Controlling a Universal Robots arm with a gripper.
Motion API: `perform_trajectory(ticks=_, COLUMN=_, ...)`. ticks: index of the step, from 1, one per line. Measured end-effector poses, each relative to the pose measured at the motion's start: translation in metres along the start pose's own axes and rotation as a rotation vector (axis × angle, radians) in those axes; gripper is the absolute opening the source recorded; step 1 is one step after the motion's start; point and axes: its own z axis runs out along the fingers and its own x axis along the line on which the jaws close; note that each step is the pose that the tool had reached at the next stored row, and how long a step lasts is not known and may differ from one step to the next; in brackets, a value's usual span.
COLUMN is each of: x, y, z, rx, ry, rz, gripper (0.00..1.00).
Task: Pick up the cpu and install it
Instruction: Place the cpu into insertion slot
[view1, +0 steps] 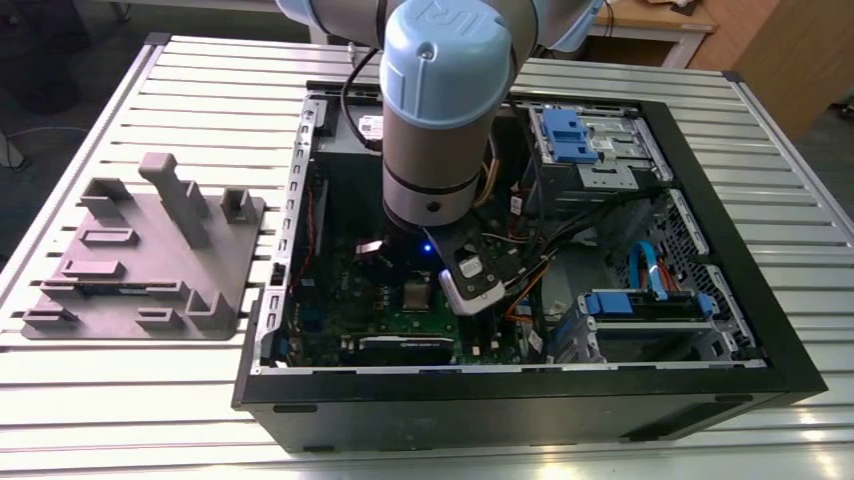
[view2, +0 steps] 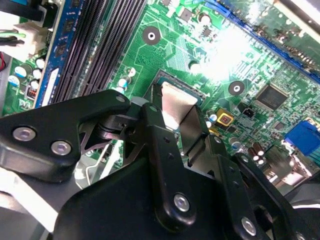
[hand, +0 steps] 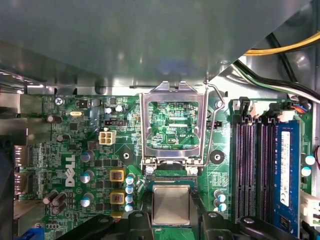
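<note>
As we peer in, black gripper (hand: 171, 214), jaws pinching flat square silvery cpu (hand: 171, 202), beside steel socket frame (hand: 172, 125), green motherboard (view1: 334, 305) at exterior view's lower centre.

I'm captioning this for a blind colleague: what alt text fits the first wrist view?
The black gripper flanks the cpu, a small silvery square, over the socket on a green motherboard. Beside it the silver socket frame is swung open, with black memory slots nearby.
</note>
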Motion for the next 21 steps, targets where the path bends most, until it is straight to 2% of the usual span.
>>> perform_trajectory(ticks=12, x=0.0000, y=0.0001, z=0.0010, rx=-0.0004, ry=-0.0001, rz=0.000, gripper=0.40)
perform_trajectory(ticks=13, x=-0.0001, y=0.0001, z=0.0012, rx=-0.0009, ry=-0.0008, rz=0.000, gripper=0.41)
perform_trajectory(ticks=14, x=0.0000, y=0.0001, z=0.0011, rx=-0.0007, ry=-0.0003, rz=0.000, gripper=0.46)
perform_trajectory(ticks=21, x=0.0000, y=0.0000, z=-0.0009, rx=-0.0001, ry=0.0000, rz=0.000, gripper=0.46)
